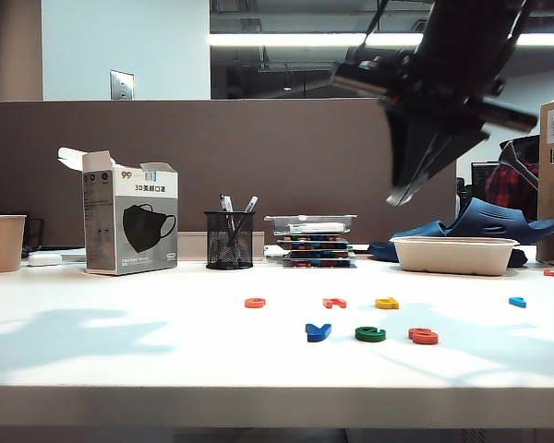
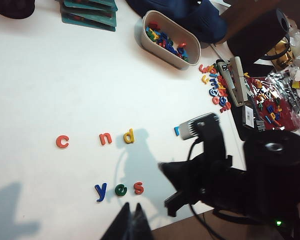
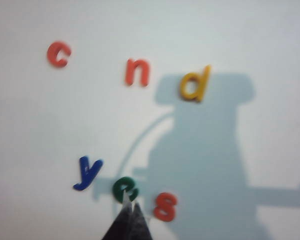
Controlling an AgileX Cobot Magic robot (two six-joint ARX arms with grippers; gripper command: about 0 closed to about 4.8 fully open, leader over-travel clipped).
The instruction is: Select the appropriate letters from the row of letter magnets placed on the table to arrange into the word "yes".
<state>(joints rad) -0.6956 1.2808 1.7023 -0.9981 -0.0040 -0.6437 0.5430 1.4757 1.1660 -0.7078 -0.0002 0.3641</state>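
Note:
Near the table's front edge, a dark blue y, a green e and a red-orange s lie side by side and read "yes". Behind them lies the row: red c, red n, yellow d and a light blue letter. My right gripper hangs high above the table, shut and empty; its wrist view shows the tips over the e, between y and s. My left gripper is shut and empty, held high above the table.
A white tray of spare letters stands at the back right, with loose letters beside it. A mask box, a mesh pen cup and a stack of trays line the back. A paper cup stands far left.

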